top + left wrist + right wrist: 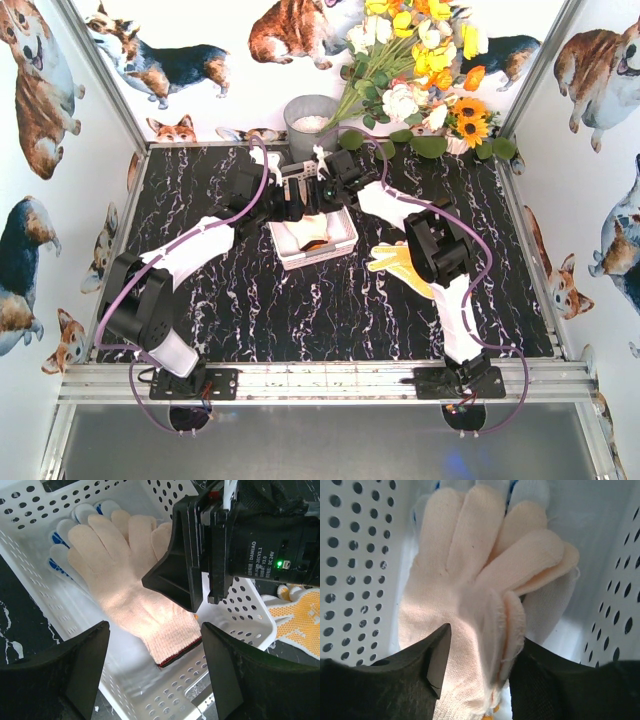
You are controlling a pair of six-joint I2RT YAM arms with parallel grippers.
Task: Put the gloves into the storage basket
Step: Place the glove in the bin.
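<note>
Because a pinched fold of the cream knitted glove [470, 580] stands between the right gripper's [480, 647] parted jaws, it could snag and lift out of the white perforated plastic basket [30, 520] when that arm rises. The left gripper [155, 627] hangs open and empty. Count: one basket, holding one cream glove atop one blue-tipped white glove [62, 535]; one yellow dotted glove [300, 615] outside, lower right.
</note>
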